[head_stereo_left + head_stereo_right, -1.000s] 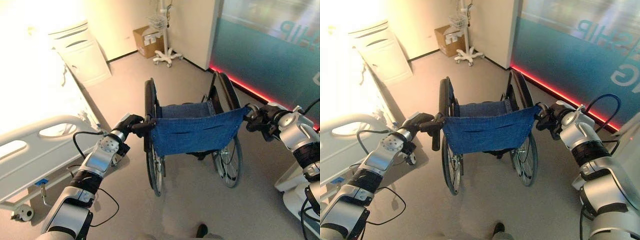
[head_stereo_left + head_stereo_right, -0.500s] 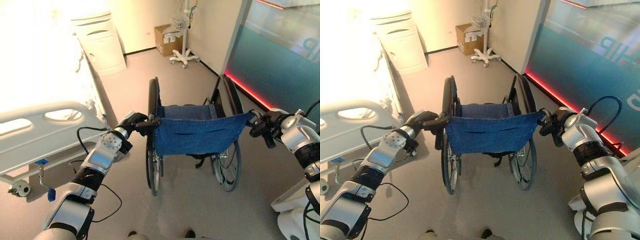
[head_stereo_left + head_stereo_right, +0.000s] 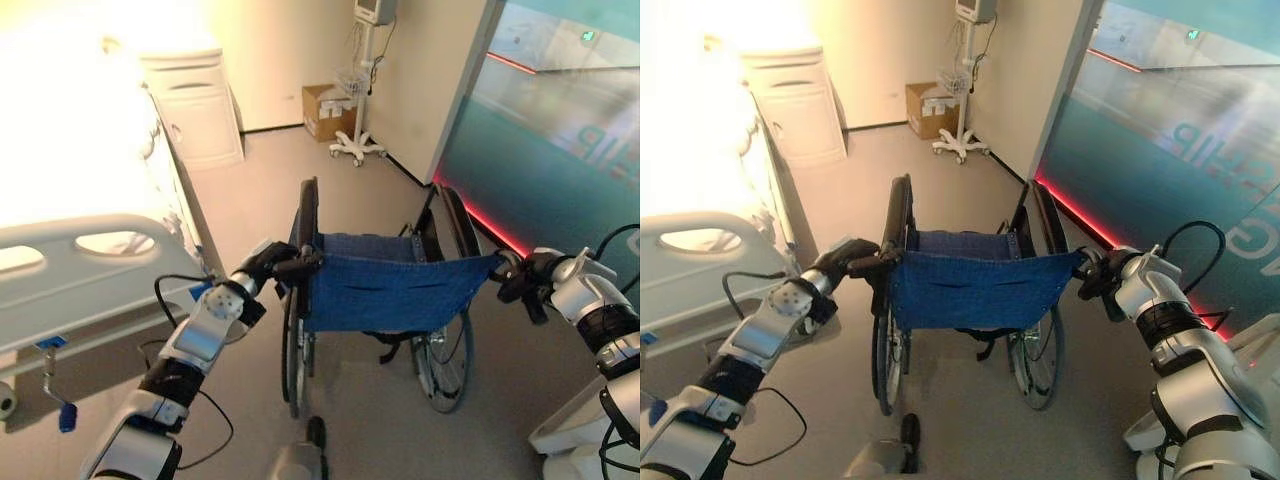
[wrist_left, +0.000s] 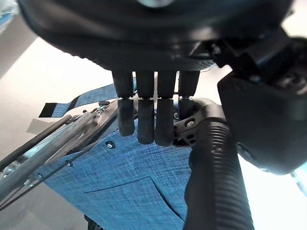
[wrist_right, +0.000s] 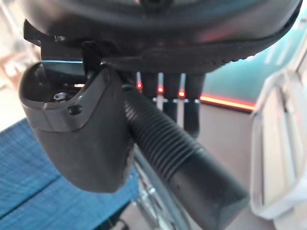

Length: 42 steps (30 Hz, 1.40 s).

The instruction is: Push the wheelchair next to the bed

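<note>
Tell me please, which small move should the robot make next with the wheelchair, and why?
Probably push forward while steering slightly left. Both the left hand and the right hand grip the push handles of the wheelchair, and the bed lies to its left, with open floor between them.

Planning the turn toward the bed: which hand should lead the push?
Right hand, probably. Bed lies to the robot's left of the wheelchair; both hands grip its handles, so pushing more from the right swings it bedward while left hand pivots.

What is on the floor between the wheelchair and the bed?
In the left eye view, only bare floor separates the wheelchair from the bed; the left hand, closed on its push handle, reaches over that stretch.
</note>
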Available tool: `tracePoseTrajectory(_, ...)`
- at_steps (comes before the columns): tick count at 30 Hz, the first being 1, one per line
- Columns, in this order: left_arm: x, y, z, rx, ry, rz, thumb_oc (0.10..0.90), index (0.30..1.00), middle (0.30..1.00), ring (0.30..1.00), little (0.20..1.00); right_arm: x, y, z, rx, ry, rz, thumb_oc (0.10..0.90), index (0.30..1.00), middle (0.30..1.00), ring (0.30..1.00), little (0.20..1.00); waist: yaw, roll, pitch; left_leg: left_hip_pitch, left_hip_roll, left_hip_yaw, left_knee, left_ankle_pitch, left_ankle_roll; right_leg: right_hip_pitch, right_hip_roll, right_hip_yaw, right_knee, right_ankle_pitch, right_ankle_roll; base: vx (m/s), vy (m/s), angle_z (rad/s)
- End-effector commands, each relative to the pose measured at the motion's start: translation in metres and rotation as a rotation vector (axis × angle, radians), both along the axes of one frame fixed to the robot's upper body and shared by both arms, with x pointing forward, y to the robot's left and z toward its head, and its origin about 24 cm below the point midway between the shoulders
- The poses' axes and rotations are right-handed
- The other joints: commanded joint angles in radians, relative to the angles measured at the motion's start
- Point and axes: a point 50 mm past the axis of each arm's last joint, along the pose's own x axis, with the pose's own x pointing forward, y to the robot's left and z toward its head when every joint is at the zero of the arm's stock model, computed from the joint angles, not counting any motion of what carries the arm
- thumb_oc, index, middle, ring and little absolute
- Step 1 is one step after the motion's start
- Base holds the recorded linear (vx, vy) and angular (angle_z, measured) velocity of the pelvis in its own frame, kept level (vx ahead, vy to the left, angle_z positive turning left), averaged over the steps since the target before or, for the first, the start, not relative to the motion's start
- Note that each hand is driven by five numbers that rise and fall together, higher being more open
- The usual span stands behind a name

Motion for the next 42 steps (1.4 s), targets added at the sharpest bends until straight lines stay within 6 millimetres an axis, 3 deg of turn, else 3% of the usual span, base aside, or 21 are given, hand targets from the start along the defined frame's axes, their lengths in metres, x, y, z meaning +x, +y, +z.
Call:
tracePoseTrajectory(1, -0.02, 0.035, -0.039, 0.307, 0.166, 0.064, 0.4, 0.3, 0.3, 0.3, 0.3, 0.029, 0.093, 0.027, -0.075, -0.088, 0.559, 0.4, 0.3, 0.3, 0.3, 0.3, 0.067, -0.046, 0.067, 0.051, -0.05, -0.053, -0.106, 0.033, 0.045, 0.008, -0.04, 0.121, 0.208, 0.207, 0.065, 0.12, 0.104, 0.05)
tracePoseTrajectory(2, -0.019, 0.035, -0.039, 0.309, 0.165, 0.068, 0.4, 0.3, 0.3, 0.3, 0.3, 0.029, 0.093, 0.027, -0.079, -0.089, 0.564, 0.4, 0.3, 0.3, 0.3, 0.3, 0.065, -0.044, 0.065, 0.051, -0.051, -0.06, -0.107, 0.032, 0.05, -0.007, -0.045, 0.129, 0.238, 0.237, 0.074, 0.19, 0.155, 0.11)
tracePoseTrajectory(3, -0.017, 0.034, -0.038, 0.309, 0.164, 0.067, 0.4, 0.3, 0.3, 0.3, 0.3, 0.028, 0.09, 0.024, -0.076, -0.091, 0.557, 0.4, 0.3, 0.3, 0.3, 0.3, 0.05, -0.034, 0.068, 0.071, -0.064, -0.104, -0.121, 0.022, 0.068, -0.07, -0.064, 0.172, 0.36, 0.285, 0.093, 0.21, 0.098, 0.21)
tracePoseTrajectory(5, -0.016, 0.033, -0.039, 0.309, 0.167, 0.059, 0.4, 0.3, 0.3, 0.3, 0.3, 0.026, 0.087, 0.022, -0.073, -0.09, 0.545, 0.4, 0.3, 0.3, 0.3, 0.3, 0.039, -0.025, 0.066, 0.076, -0.066, -0.137, -0.121, 0.019, 0.072, -0.106, -0.061, 0.199, 0.383, 0.307, 0.094, 0.22, -0.002, 0.37)
tracePoseTrajectory(6, -0.017, 0.031, -0.04, 0.313, 0.174, 0.039, 0.4, 0.3, 0.3, 0.3, 0.3, 0.023, 0.083, 0.02, -0.059, -0.087, 0.527, 0.4, 0.3, 0.3, 0.3, 0.3, 0.015, -0.014, 0.069, 0.104, -0.069, -0.199, -0.12, 0.014, 0.068, -0.166, -0.068, 0.253, 0.348, 0.33, 0.092, 0.18, -0.084, 0.37)
tracePoseTrajectory(7, -0.017, 0.031, -0.04, 0.313, 0.174, 0.039, 0.4, 0.3, 0.3, 0.3, 0.3, 0.023, 0.083, 0.02, -0.059, -0.086, 0.527, 0.4, 0.3, 0.3, 0.3, 0.3, 0.013, -0.015, 0.069, 0.106, -0.071, -0.202, -0.121, 0.013, 0.068, -0.164, -0.069, 0.25, 0.35, 0.327, 0.093, 0.38, -0.191, 0.2)
tracePoseTrajectory(9, -0.015, 0.03, -0.038, 0.315, 0.165, 0.026, 0.4, 0.3, 0.3, 0.3, 0.3, 0.021, 0.079, 0.022, -0.06, -0.086, 0.515, 0.4, 0.3, 0.3, 0.3, 0.3, -0.04, 0.008, 0.092, 0.183, -0.061, -0.296, -0.123, -0.028, 0.059, -0.322, -0.125, 0.313, 0.256, 0.394, 0.084, 0.33, -0.184, -0.07)
tracePoseTrajectory(10, -0.014, 0.03, -0.038, 0.314, 0.164, 0.027, 0.4, 0.3, 0.3, 0.3, 0.3, 0.021, 0.079, 0.022, -0.061, -0.087, 0.515, 0.4, 0.3, 0.3, 0.3, 0.3, -0.044, 0.009, 0.097, 0.19, -0.062, -0.302, -0.121, -0.036, 0.059, -0.324, -0.128, 0.315, 0.251, 0.393, 0.085, 0.33, -0.223, -0.02)
tracePoseTrajectory(12, -0.008, 0.026, -0.03, 0.307, 0.134, 0.021, 0.4, 0.3, 0.3, 0.3, 0.3, 0.022, 0.077, 0.026, -0.072, -0.101, 0.496, 0.4, 0.3, 0.3, 0.3, 0.3, -0.073, -0.01, 0.12, 0.226, -0.072, -0.341, -0.08, -0.119, 0.056, -0.387, -0.183, 0.364, 0.048, 0.446, 0.098, 0.41, -0.287, 0.22)
tracePoseTrajectory(16, -0.008, 0.024, -0.031, 0.273, 0.098, 0.013, 0.4, 0.3, 0.3, 0.3, 0.3, 0.025, 0.078, 0.041, -0.061, -0.108, 0.448, 0.4, 0.3, 0.3, 0.3, 0.3, -0.089, -0.008, 0.121, 0.255, -0.042, -0.37, -0.033, -0.176, 0.033, -0.393, -0.174, 0.366, -0.089, 0.439, 0.101, 0.36, -0.252, 0.72)
tracePoseTrajectory(18, -0.008, 0.024, -0.031, 0.27, 0.094, 0.009, 0.4, 0.3, 0.3, 0.3, 0.3, 0.025, 0.077, 0.043, -0.058, -0.105, 0.437, 0.4, 0.3, 0.3, 0.3, 0.3, -0.092, -0.01, 0.118, 0.258, -0.038, -0.378, -0.023, -0.186, 0.029, -0.384, -0.17, 0.371, -0.085, 0.44, 0.097, 0.36, -0.302, 1.37)
tracePoseTrajectory(20, -0.012, 0.026, -0.033, 0.259, 0.1, 0.013, 0.4, 0.3, 0.3, 0.3, 0.3, 0.023, 0.071, 0.044, -0.045, -0.089, 0.411, 0.4, 0.3, 0.3, 0.3, 0.3, -0.102, -0.018, 0.1, 0.261, -0.017, -0.388, 0.005, -0.185, 0.017, -0.362, -0.146, 0.387, -0.028, 0.402, 0.087, 0.45, -0.352, 0.82)
tracePoseTrajectory(21, -0.016, 0.028, -0.04, 0.225, 0.125, 0.026, 0.4, 0.3, 0.3, 0.3, 0.3, 0.022, 0.068, 0.046, -0.034, -0.068, 0.414, 0.4, 0.3, 0.3, 0.3, 0.3, -0.105, -0.021, 0.082, 0.272, 0.008, -0.39, 0.016, -0.163, -0.004, -0.35, -0.143, 0.372, 0.039, 0.381, 0.079, 0.34, -0.214, 0.97)
tracePoseTrajectory(24, -0.02, 0.027, -0.046, 0.215, 0.139, 0.055, 0.4, 0.3, 0.3, 0.3, 0.3, 0.021, 0.068, 0.047, -0.035, -0.062, 0.442, 0.4, 0.3, 0.3, 0.3, 0.3, -0.114, -0.013, 0.068, 0.292, 0.066, -0.346, 0.001, -0.088, -0.036, -0.315, -0.124, 0.321, 0.052, 0.336, 0.057, 0.32, -0.216, 0.59)
tracePoseTrajectory(25, -0.02, 0.024, -0.05, 0.212, 0.145, 0.061, 0.4, 0.3, 0.3, 0.3, 0.3, 0.021, 0.067, 0.048, -0.037, -0.071, 0.452, 0.4, 0.3, 0.3, 0.3, 0.3, -0.122, -0.006, 0.062, 0.279, 0.098, -0.32, 0.008, -0.02, -0.056, -0.286, -0.104, 0.294, 0.045, 0.304, 0.037, 0.27, -0.232, 0.51)
tracePoseTrajectory(33, -0.011, 0.009, -0.047, 0.22, 0.135, 0.014, 0.4, 0.3, 0.3, 0.3, 0.3, 0.022, 0.067, 0.049, -0.024, -0.123, 0.417, 0.4, 0.3, 0.3, 0.3, 0.3, -0.157, 0.008, 0.045, 0.273, 0.139, -0.22, 0.03, 0.078, -0.11, -0.208, -0.061, 0.209, -0.007, 0.262, -0.012, 0.21, -0.191, 0.57)
tracePoseTrajectory(37, 0.001, -0.003, -0.045, 0.228, 0.1, 0.006, 0.4, 0.3, 0.3, 0.3, 0.3, 0.023, 0.066, 0.04, -0.005, -0.156, 0.37, 0.4, 0.3, 0.3, 0.3, 0.3, -0.2, 0.012, 0.025, 0.299, 0.164, -0.148, 0.127, 0.132, -0.136, -0.225, -0.046, 0.153, -0.005, 0.255, -0.051, 0.1, -0.167, 0.39)
tracePoseTrajectory(39, 0.004, -0.006, -0.044, 0.22, 0.078, 0.023, 0.4, 0.3, 0.3, 0.3, 0.3, 0.024, 0.065, 0.035, 0.008, -0.165, 0.351, 0.4, 0.3, 0.3, 0.3, 0.3, -0.206, 0.016, 0.021, 0.295, 0.158, -0.143, 0.152, 0.144, -0.14, -0.223, -0.034, 0.138, -0.002, 0.245, -0.062, 0.12, -0.142, -0.15)
tracePoseTrajectory(42, 0.01, -0.007, -0.033, 0.21, 0.022, 0.06, 0.4, 0.3, 0.3, 0.3, 0.3, 0.025, 0.071, 0.027, 0.05, -0.187, 0.317, 0.4, 0.3, 0.3, 0.3, 0.3, -0.17, 0.018, 0.048, 0.184, 0.062, -0.184, 0.132, 0.099, -0.1, -0.179, 0.002, 0.185, 0.006, 0.214, -0.061, 0.23, -0.135, 0.21)
